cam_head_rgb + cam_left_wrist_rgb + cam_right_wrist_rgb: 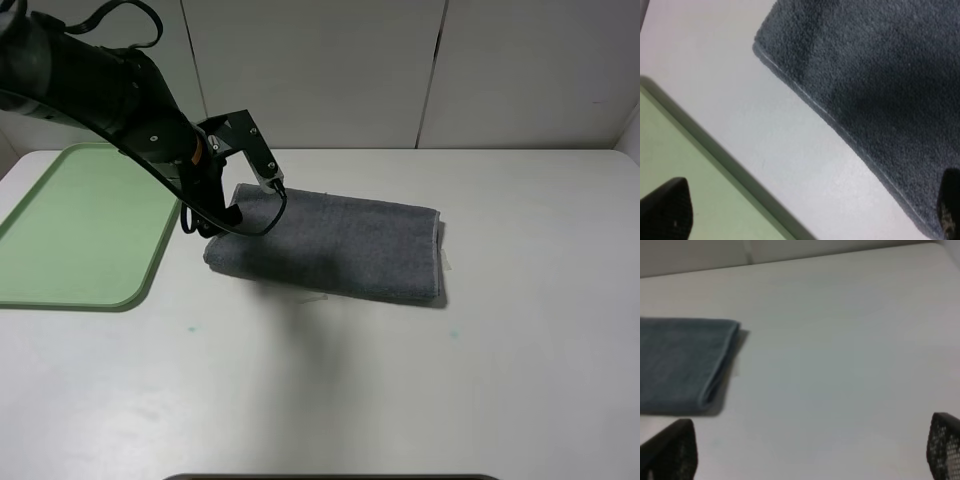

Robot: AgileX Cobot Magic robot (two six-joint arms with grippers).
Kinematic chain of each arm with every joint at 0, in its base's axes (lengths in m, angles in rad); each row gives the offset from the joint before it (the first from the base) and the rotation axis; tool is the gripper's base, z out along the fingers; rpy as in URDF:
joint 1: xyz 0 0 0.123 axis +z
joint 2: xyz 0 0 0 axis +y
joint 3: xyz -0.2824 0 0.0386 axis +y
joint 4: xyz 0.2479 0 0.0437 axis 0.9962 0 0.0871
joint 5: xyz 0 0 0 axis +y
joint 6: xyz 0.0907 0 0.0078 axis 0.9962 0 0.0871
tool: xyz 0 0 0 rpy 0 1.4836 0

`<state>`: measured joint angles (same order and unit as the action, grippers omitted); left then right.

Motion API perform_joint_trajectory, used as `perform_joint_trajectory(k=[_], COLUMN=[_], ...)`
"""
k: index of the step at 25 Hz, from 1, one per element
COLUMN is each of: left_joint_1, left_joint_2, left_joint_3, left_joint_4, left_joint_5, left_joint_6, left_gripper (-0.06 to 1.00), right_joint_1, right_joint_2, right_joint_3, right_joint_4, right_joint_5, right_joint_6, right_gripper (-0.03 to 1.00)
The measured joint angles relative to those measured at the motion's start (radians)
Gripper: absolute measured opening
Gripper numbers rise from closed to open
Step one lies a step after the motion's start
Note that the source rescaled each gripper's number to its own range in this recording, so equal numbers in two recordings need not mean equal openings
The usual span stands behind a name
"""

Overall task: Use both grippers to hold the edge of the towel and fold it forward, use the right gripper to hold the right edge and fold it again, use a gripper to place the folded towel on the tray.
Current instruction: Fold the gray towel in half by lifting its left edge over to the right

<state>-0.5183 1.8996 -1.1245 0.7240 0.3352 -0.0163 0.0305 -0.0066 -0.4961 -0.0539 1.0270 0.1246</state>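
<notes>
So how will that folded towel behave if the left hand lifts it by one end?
Probably floppy: the towel is soft terry in loose layers, so the far end would likely sag or unfold. Its nap should grip well, not slip.

White table (pixel 400 390), matte and smooth, filling most of the high view from near edge to far edge, rounded at the far left corner. Dotted with two faint teal specks (pixel 453 334), one right of centre, one left of centre, well apart. Backed along the far side by a wall (pixel 320 70) of pale panels, split by thin dark vertical seams (pixel 432 75). Cut at the bottom edge of the view by a dark curved strip (pixel 330 477), too little showing to identify. Same white top and a sliver of pale wall seen from the right wrist.
</notes>
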Motion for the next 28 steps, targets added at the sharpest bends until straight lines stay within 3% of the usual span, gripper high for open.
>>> perform_joint_trajectory(k=[5,14,21,28], left_joint_1=[0.0,0.0,0.007,0.042], left_joint_2=[0.0,0.0,0.01,0.128], left_joint_3=[0.0,0.0,0.0,0.0], left_joint_4=[0.0,0.0,0.0,-0.001], left_joint_5=[0.0,0.0,-0.01,-0.122], left_joint_6=[-0.075,-0.46,-0.677,-0.743], left_gripper=[0.99,0.99,0.99,0.99], right_joint_1=[-0.078,-0.08,-0.08,-0.08], right_joint_2=[0.0,0.0,0.0,0.0], right_joint_3=[0.0,0.0,0.0,0.0], right_joint_4=[0.0,0.0,0.0,0.0], right_joint_5=[0.0,0.0,0.0,0.0], right_joint_6=[0.0,0.0,0.0,0.0], right_gripper=[1.0,1.0,1.0,1.0])
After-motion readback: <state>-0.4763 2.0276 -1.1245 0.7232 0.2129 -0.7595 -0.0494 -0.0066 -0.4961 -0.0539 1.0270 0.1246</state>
